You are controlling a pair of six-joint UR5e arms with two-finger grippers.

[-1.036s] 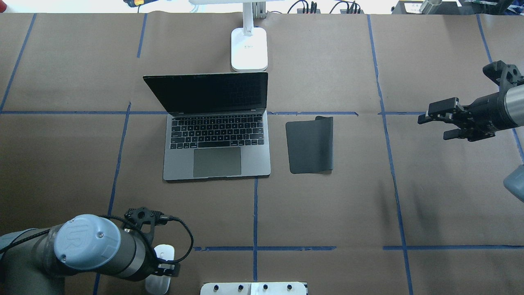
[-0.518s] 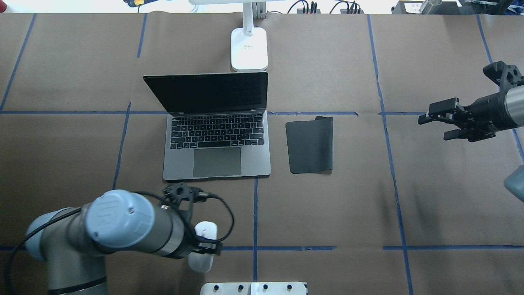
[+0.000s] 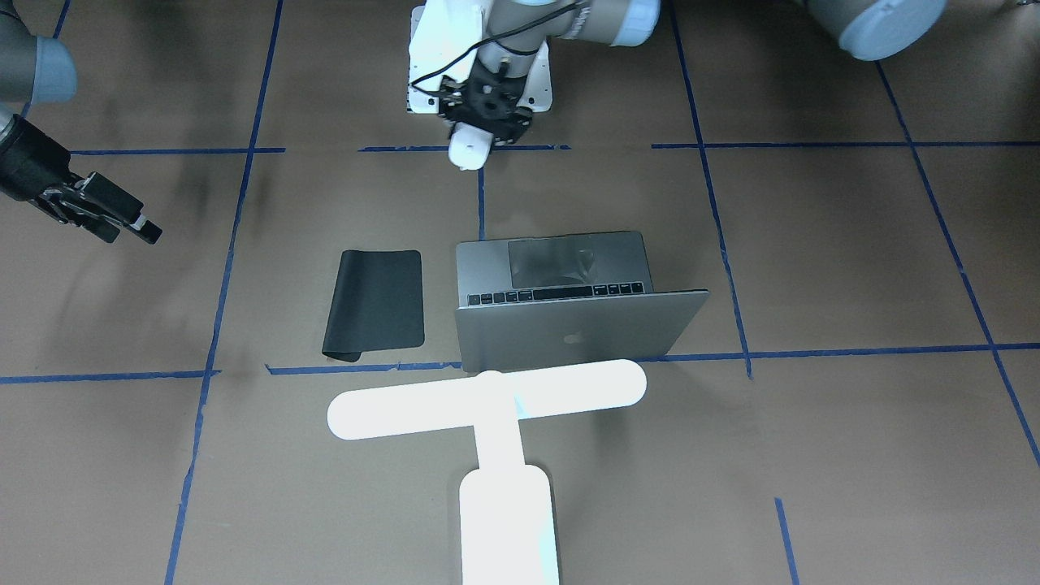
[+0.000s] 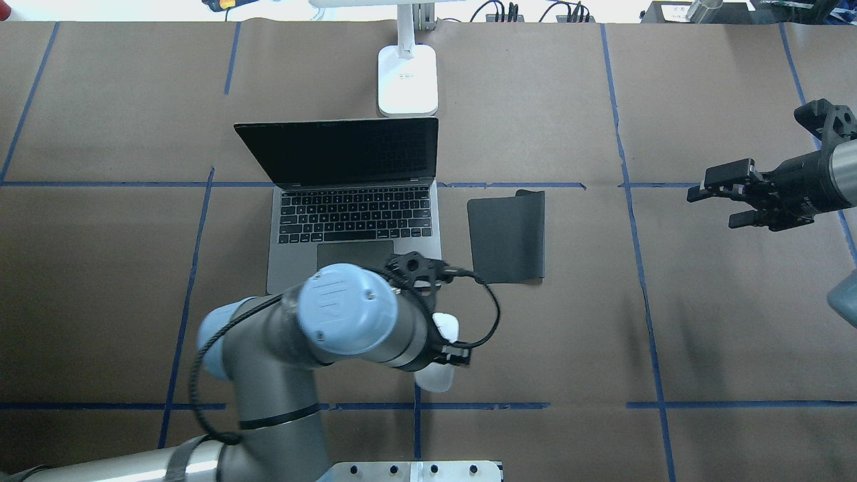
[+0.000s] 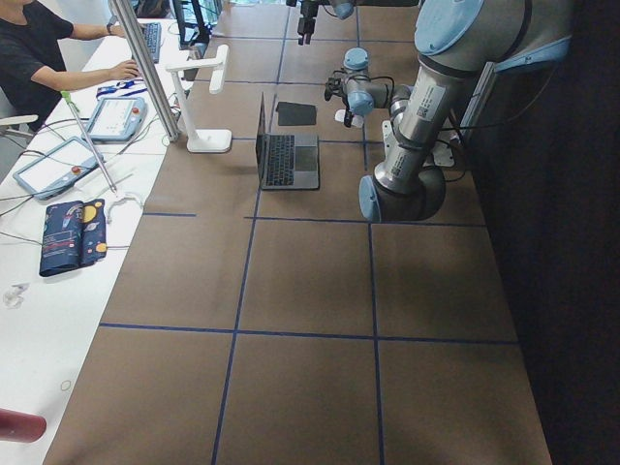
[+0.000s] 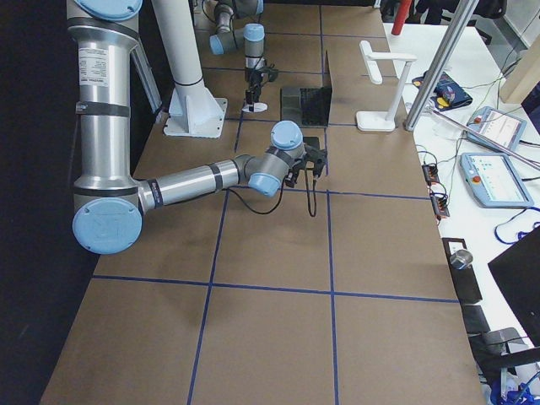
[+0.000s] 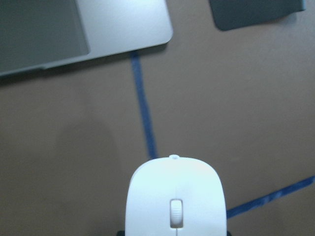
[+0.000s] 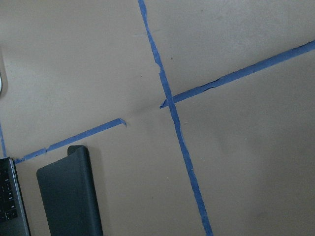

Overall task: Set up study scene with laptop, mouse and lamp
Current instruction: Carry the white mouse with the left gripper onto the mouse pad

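The grey laptop [image 4: 355, 227] stands open mid-table, screen dark; its lid with the logo shows in the front view [image 3: 569, 321]. The white lamp [image 4: 407, 80] stands behind it, its bar [image 3: 487, 398] over the table. My left gripper [image 4: 443, 353] is shut on the white mouse [image 4: 435, 380] and holds it over the blue tape, near the laptop's front right corner. The mouse fills the bottom of the left wrist view [image 7: 174, 201]. My right gripper [image 4: 726, 199] is open and empty at the far right.
A black mat [image 4: 507, 235] with one curled corner lies right of the laptop, about a hand's width beyond the mouse. The white bolt-holed pedestal [image 4: 415, 470] sits at the near table edge. Cables and devices lie beyond the far edge.
My left arm has carried the mouse from the near left of the table to the right and forward, toward the laptop's front right corner. The right gripper has barely moved.
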